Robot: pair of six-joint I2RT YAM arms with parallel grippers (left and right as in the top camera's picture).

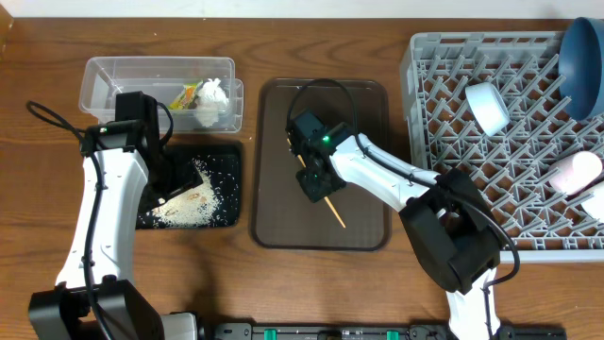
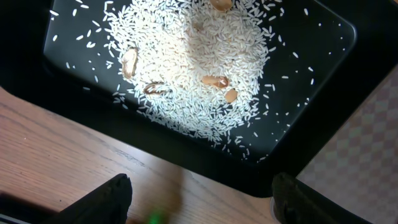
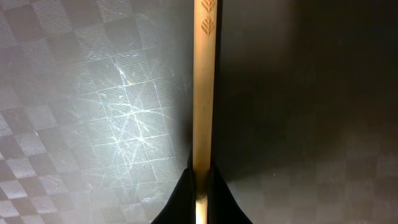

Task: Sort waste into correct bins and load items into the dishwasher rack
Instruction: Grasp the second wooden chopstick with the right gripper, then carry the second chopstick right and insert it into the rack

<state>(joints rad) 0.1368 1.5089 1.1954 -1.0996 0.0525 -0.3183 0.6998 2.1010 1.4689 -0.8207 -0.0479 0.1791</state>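
On the brown serving tray, near its middle, a wooden chopstick lies flat. The right arm's jaws are pinched onto it: in the wrist view the two dark tips meet around the stick with almost no gap. I see only this one stick.

It looks light, stiff and thin, and its smooth finish could slip or pivot in so narrow a pinch. A hold close to its middle should stop it swinging. The present hold seems off-centre, with more of the stick showing toward the tray's front edge.

Left of the brown tray, the left arm's jaws hang wide apart and empty over the black tray of rice scraps. The dishwasher rack stands right of the brown tray.
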